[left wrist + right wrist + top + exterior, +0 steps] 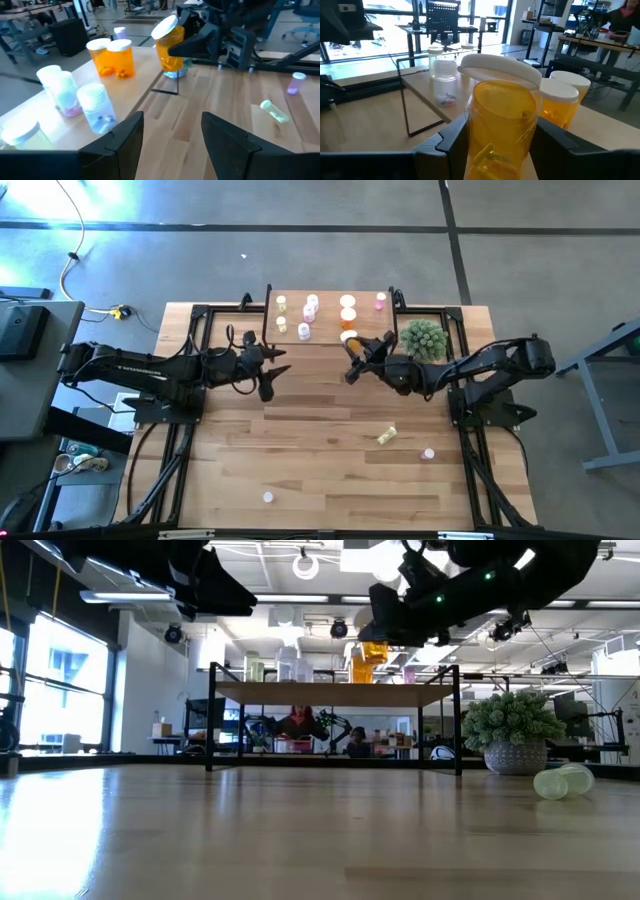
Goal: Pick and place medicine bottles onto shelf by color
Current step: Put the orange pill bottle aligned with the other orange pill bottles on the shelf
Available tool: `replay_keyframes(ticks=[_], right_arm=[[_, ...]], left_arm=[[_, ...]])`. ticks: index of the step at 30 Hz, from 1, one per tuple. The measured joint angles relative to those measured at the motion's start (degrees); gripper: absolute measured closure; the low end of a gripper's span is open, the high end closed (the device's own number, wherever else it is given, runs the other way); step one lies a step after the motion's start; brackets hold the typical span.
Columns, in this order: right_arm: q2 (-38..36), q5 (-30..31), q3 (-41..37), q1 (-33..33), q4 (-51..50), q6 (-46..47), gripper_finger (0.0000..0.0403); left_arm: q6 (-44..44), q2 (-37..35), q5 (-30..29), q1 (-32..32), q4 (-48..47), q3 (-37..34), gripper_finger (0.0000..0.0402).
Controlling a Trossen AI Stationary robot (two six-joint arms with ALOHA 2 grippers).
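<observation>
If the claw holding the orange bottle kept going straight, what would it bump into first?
Probably the two orange bottles already standing on the shelf; the right gripper points its orange bottle at them, though depth is unclear.

1. Plant (423,340): green, spiky, in a pale textured pot, on the table's far right part. Low view shows it upright (515,732).
2. Table (330,470): light wood planks, black frame along its sides.
3. Floor (150,250): grey, crossed by dark lines.
4. Yellow cable (68,265): runs across the floor at far left, ends at a yellow plug (121,311).
5. Grey stand (22,330): at left edge, partly cut off.
6. Chair base (605,370): grey legs at right edge.
7. Room behind: large windows (55,690) at left, ceiling lights, cluttered benches.
8. Person (298,724): standing far back, red top; details too small to tell.
</observation>
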Motion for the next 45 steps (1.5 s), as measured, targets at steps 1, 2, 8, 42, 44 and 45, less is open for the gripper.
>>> replay_keyframes(ticks=[1, 2, 8, 42, 44, 45], right_arm=[[0.2, -1.5, 0.0, -0.8, 0.4, -0.4, 0.0240], [0.3, -2.8, 0.0, -1.6, 0.5, -0.9, 0.0240], [0.3, -10.4, 0.0, -5.6, 1.2, -1.5, 0.0240], [0.4, -31.1, -0.1, -18.6, -3.1, 0.7, 0.0240], [0.9, -31.4, 0.1, -18.6, -2.8, 0.7, 0.0240], [1.2, -31.5, 0.2, -18.6, -2.8, 0.7, 0.0240]], left_arm=[[0.0, 0.0, 0.0, 0.2, 0.1, 0.0, 0.0211], [0.0, 0.0, 0.0, 0.4, 0.2, 0.0, 0.0211], [0.0, 0.0, 0.2, 0.7, 1.5, 0.0, 0.0211], [5.6, 0.0, -4.8, 0.6, 10.0, 0.0, 0.0211], [5.6, 0.0, -4.8, 0.6, 10.0, 0.0, 0.0211], [5.6, 0.0, -4.8, 0.6, 10.0, 0.0, 0.0211]])
